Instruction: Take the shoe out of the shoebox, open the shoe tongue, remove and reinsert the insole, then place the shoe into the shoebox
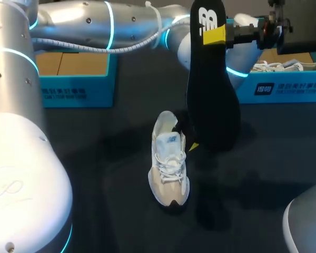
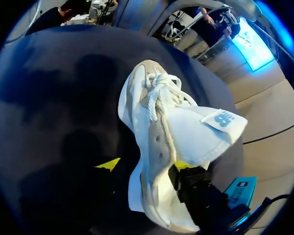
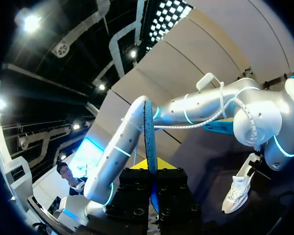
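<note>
Pinching the black insole (image 1: 213,100) near its upper end, the right gripper (image 1: 221,34) is holding it upright over the dark table (image 1: 84,158), with its 2 yellow-tipped fingers pressing on the insole's 2 faces. From the right wrist, the insole is standing edge-on between them. From the head camera, the insole is hanging at 1 o'clock from the white shoe (image 1: 168,168). The shoe is sitting on its sole near the middle of the table, its toe pointing to 6 o'clock and its heel to 12 o'clock. Its tongue (image 2: 206,132) is lifting away from the opening, and the white laces (image 2: 161,93) are lying loose over the front. The left arm (image 1: 84,21) is coming in from 10 o'clock along the far side of the table. The left gripper (image 2: 146,165) is sitting at the shoe's heel end with its fingers spread astride the side wall, 1 yellow tip inside the opening under the tongue and the other outside, just beside the wall. 2 blue boxes are standing at the far edge: the left shoebox (image 1: 76,87) at 10 o'clock, and the right shoebox (image 1: 289,89) at 2 o'clock, which is holding a second white shoe (image 1: 276,66).
</note>
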### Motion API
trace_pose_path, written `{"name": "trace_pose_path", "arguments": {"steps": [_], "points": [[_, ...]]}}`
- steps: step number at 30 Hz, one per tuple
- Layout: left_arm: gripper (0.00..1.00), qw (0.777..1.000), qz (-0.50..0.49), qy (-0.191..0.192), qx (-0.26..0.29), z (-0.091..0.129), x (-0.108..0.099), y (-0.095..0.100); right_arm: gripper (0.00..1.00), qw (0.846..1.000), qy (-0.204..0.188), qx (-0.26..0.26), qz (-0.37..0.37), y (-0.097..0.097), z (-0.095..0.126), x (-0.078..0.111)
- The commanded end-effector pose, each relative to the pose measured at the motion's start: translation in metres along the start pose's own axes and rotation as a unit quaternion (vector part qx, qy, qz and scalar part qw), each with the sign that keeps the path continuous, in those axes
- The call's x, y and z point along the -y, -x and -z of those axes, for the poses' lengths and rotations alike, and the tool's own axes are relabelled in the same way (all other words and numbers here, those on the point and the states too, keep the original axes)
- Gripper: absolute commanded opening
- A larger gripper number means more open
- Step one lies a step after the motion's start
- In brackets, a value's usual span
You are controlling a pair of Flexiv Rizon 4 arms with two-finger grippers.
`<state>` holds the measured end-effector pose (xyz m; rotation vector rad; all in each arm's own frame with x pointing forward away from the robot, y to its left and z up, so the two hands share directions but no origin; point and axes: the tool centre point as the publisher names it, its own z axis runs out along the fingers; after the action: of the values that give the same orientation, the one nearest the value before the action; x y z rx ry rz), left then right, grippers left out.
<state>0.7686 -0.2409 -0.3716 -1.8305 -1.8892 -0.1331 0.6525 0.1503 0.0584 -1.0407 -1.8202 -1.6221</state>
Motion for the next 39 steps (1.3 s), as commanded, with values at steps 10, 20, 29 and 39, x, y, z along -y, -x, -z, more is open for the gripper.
{"name": "trace_pose_path", "arguments": {"steps": [10, 20, 29, 39], "points": [[1.0, 0.996, 0.015, -0.019, 0.085, 0.058, -0.007, -0.013, 0.0, 1.0, -0.001, 0.001, -0.001, 0.0, -0.003, -0.001], [1.0, 0.985, 0.035, -0.035, 0.165, 0.106, -0.02, -0.031, 0.0, 0.998, 0.024, 0.046, -0.024, 0.012, 0.023, -0.01], [1.0, 0.972, 0.04, -0.035, 0.231, 0.145, -0.023, -0.064, 0.0, 0.992, 0.062, 0.071, -0.082, 0.033, 0.058, -0.011], [1.0, 0.95, 0.023, -0.011, 0.311, 0.178, -0.008, -0.113, 0.0, 0.985, 0.067, 0.087, -0.135, 0.068, 0.075, -0.022]]}}
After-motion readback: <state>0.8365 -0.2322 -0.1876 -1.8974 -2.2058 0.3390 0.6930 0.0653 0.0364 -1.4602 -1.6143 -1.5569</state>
